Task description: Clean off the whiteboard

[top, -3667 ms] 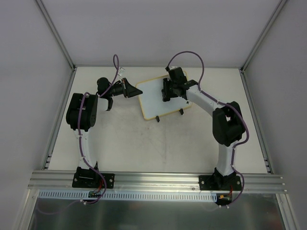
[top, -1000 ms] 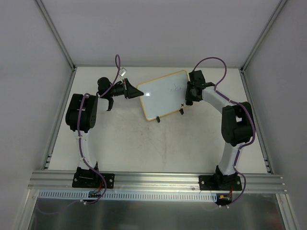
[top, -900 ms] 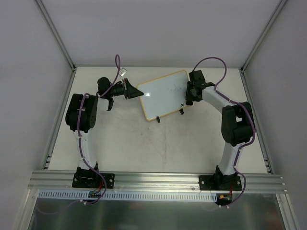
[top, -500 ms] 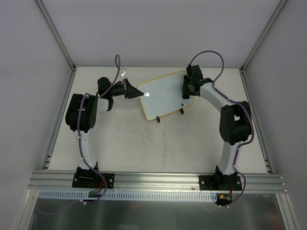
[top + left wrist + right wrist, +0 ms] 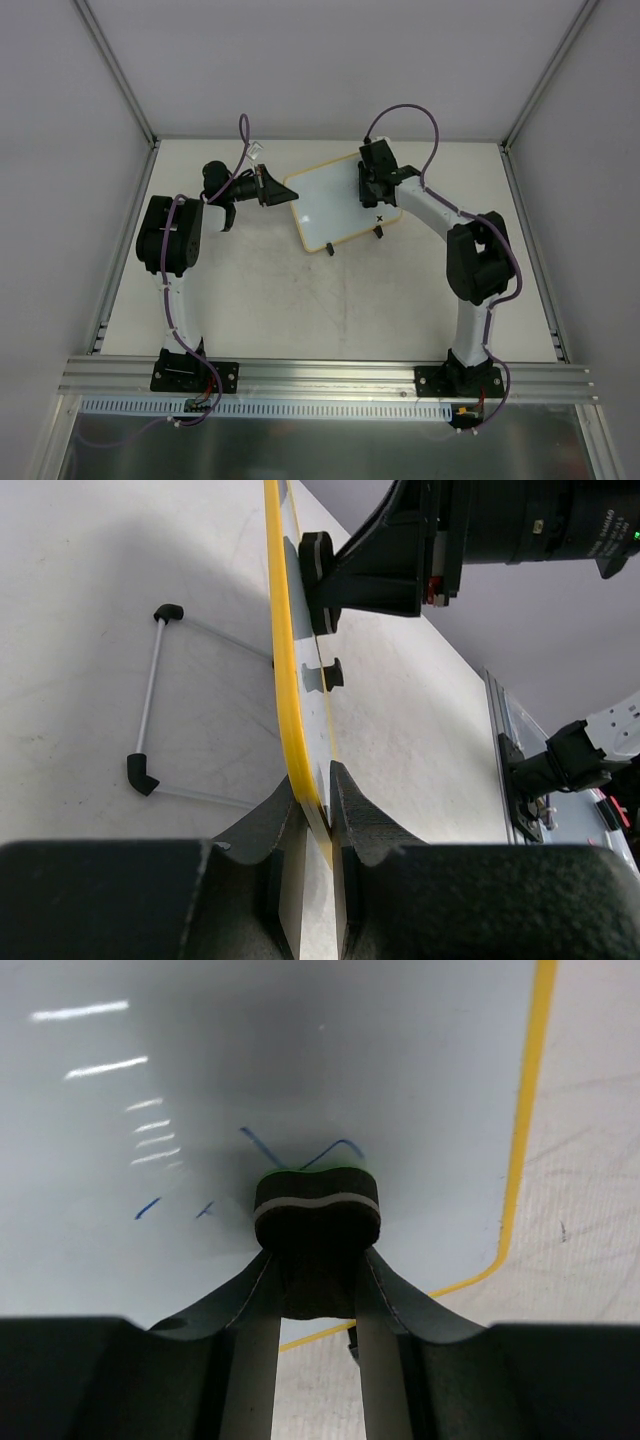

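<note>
While left pincer [image 5: 318, 802] pinches whiteboard [image 5: 330, 210] rim, long axis left-right, right pincer [image 5: 316, 1260] clamps eraser [image 5: 316, 1205] against face

Bare table [image 5: 330, 300] lies open across the lower middle of the frame. Upper centre is blocked by the whiteboard [image 5: 325, 210], with the left gripper [image 5: 285, 193] pinching its left edge and the right gripper [image 5: 372, 192] pressing an eraser [image 5: 316, 1205] to its face.
</note>
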{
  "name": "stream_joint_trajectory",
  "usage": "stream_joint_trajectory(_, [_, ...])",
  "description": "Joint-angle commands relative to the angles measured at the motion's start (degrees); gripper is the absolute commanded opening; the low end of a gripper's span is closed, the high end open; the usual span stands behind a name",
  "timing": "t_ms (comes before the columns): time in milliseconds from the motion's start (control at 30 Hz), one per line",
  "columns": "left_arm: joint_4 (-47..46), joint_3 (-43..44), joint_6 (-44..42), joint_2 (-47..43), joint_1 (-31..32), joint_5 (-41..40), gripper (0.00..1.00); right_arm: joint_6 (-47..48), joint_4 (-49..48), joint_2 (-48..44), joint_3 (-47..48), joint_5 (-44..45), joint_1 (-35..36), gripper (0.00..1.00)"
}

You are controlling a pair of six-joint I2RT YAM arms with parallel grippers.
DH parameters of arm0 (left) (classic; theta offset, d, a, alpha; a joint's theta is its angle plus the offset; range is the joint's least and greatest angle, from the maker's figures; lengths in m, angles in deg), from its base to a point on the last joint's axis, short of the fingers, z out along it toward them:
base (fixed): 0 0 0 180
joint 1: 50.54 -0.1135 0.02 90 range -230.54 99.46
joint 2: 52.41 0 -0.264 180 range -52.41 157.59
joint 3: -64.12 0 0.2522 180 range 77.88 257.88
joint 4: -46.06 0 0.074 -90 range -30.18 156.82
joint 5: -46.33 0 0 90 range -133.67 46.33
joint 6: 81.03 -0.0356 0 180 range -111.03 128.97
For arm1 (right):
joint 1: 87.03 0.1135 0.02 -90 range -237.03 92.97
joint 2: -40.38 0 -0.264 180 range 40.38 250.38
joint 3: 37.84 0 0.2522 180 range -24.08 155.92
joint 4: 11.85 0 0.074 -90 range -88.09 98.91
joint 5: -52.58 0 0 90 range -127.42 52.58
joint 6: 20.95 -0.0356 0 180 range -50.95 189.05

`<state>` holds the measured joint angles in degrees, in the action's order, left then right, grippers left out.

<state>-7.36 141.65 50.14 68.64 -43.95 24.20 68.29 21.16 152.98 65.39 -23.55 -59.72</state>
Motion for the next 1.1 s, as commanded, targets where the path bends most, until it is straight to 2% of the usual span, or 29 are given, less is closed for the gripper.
stream_joint_trajectory(0, [-5.33, 0.22, -5.04, -2.84, 0.71, 3.75, 0.0, -0.48, -4.48, 2.63, 2.02, -5.16, 5.12, 0.0])
stream_joint_trajectory(267, [-5.33, 0.04, -5.13, -3.02, 0.71, 3.84, 0.0, 0.05, -4.74, 3.59, 4.66, -7.36, 10.39, 0.0])
stream_joint_trajectory(400, [-5.25, -0.13, -5.13, -3.1, 0.71, 3.93, 0.0, -0.3, -4.92, 4.74, 6.5, -9.3, 11.01, 0.0])
stream_joint_trajectory(533, [-5.33, -0.31, -5.22, -3.19, 0.71, 3.84, 0.0, -0.04, -4.83, 4.48, 6.86, -7.54, 10.92, 0.0])
stream_joint_trajectory(733, [-5.33, -0.4, -5.31, -3.37, 0.71, 3.93, 0.0, -0.21, -4.74, 3.42, 6.77, -7.45, 8.29, 0.01])
stream_joint_trajectory(1067, [-5.33, -0.49, -5.4, -3.54, 0.62, 3.93, 0.0, -1.71, -4.83, 1.75, 4.66, -10.26, -1.82, 0.0])
